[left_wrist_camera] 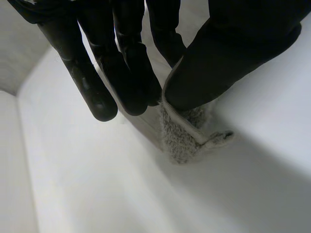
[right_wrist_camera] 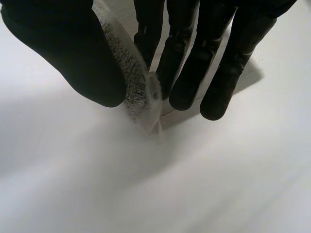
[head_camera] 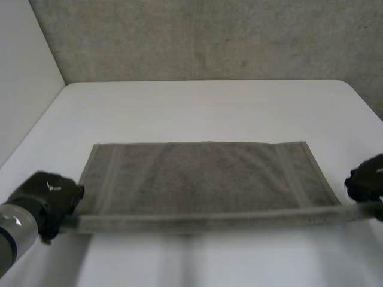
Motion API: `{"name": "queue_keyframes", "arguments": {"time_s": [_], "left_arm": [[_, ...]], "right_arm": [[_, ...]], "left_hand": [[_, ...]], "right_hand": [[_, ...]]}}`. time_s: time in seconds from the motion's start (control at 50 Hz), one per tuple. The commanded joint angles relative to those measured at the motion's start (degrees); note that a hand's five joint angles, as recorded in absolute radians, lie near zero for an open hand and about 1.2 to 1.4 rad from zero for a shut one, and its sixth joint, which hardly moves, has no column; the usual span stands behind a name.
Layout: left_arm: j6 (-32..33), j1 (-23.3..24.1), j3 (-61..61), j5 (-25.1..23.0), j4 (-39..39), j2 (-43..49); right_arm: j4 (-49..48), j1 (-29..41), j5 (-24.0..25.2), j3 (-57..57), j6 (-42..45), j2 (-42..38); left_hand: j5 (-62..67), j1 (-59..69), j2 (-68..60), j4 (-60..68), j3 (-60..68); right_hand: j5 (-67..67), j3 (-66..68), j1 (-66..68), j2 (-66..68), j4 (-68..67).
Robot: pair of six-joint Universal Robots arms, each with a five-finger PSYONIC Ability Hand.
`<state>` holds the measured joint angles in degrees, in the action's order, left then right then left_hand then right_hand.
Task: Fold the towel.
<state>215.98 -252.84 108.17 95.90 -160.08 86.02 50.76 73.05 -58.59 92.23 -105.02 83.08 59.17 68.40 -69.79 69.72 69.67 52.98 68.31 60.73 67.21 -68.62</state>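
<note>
Now the fingers [left_wrist_camera: 131, 73] of the left hand [left_wrist_camera: 233, 53] are almost straight and press the near left corner of the grey towel [head_camera: 203, 179] against the thumb, so this corner is pinched. The right hand [right_wrist_camera: 73, 58] does the same at the near right corner, with the cloth between its thumb and its fingers. The towel lies spread on the white table [head_camera: 203, 107], its near edge lifted a little between both hands.
</note>
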Motion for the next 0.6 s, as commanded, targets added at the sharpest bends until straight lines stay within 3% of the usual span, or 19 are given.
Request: {"name": "queue_keyframes", "arguments": {"time_s": [0.02,0.06,0.1,0.16,0.2,0.32,0.42,0.56,0.58,0.6], "left_arm": [[0.32,0.33,-5.58,-0.10,-16.10,10.71],[0.41,0.33,-7.62,-0.10,-19.12,14.09],[0.32,0.33,-12.61,-0.09,-23.24,21.43],[0.32,0.42,-15.18,-0.01,-24.84,24.90],[0.32,0.33,-20.25,-0.01,-27.46,31.11],[0.41,0.42,-27.40,-0.10,-32.48,38.87],[0.41,0.51,-33.45,-0.27,-41.34,46.41],[0.93,0.51,-36.54,-2.55,-46.10,51.43],[0.85,0.59,-36.45,-3.43,-46.80,51.79],[0.85,0.60,-36.45,-3.43,-46.81,51.79]], "right_arm": [[-12.49,3.66,3.76,-7.39,-14.13,-6.58],[-15.16,6.76,2.43,-10.40,-17.50,-9.77],[-20.32,12.36,-2.20,-15.65,-23.36,-15.37],[-22.72,14.32,-5.39,-18.05,-25.41,-18.21],[-27.70,17.38,-10.12,-22.16,-27.60,-23.46],[-39.91,20.73,-13.12,-26.92,-31.63,-31.20],[-47.92,22.40,-15.40,-29.03,-34.54,-35.16],[-53.82,23.81,-18.57,-32.10,-34.46,-39.82],[-54.79,23.98,-19.71,-33.16,-34.55,-41.14],[-54.80,23.98,-19.72,-33.17,-34.55,-41.15]], "left_hand": [[10.83,11.60,-10.21,10.28,10.33],[10.83,11.60,-10.21,10.28,10.33],[10.83,11.60,-10.21,10.28,10.33],[10.83,11.60,-10.21,10.28,10.33],[10.83,11.60,-10.21,10.28,10.33],[10.83,11.60,-10.21,10.28,10.33],[10.83,11.60,-10.21,10.28,10.33],[10.83,11.60,-10.21,10.28,10.33],[-4.97,-4.19,5.59,-5.52,-5.47],[-5.13,-4.35,5.75,-5.68,-5.63]], "right_hand": [[17.02,11.69,19.27,12.79,-11.38],[17.02,11.69,19.27,12.79,-11.38],[17.02,11.69,19.27,12.79,-11.38],[17.02,11.69,19.27,12.79,-11.38],[17.02,11.69,19.27,12.79,-11.38],[17.02,11.69,19.27,12.79,-11.38],[17.02,11.69,19.27,12.79,-11.38],[17.02,11.69,19.27,12.79,-11.38],[3.92,-1.41,6.17,-0.30,1.72],[3.79,-1.54,6.04,-0.43,1.85]]}}
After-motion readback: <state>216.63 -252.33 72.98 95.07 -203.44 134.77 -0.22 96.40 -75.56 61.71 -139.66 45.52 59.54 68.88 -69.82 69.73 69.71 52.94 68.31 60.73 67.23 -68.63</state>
